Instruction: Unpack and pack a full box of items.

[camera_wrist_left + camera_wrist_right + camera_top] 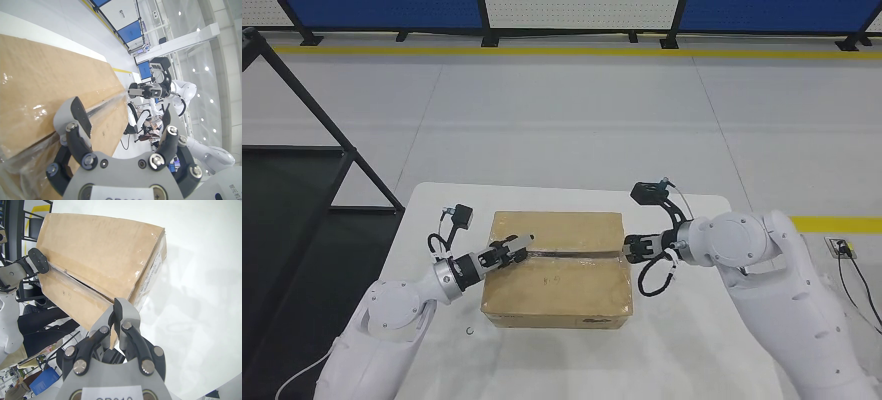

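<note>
A brown cardboard box [557, 268] lies closed in the middle of the white table [692, 340], with clear tape along its top seam [567, 253]. My left gripper [512, 248] is open at the seam's left end, one finger pad [38, 260] resting on the box top [47, 75] and the other finger [168, 121] raised in the air above it. My right gripper [632, 248] is shut, and its tips [117, 311] meet the seam's right end at the box edge [136, 289]. I cannot tell whether tape is pinched between them. The seam gapes slightly near that end.
A small ring-like bit [470, 328] lies on the table in front of the box's left corner. A black metal rack [302, 170] stands off the table's left side. Bare tabletop runs along the box's front and right side.
</note>
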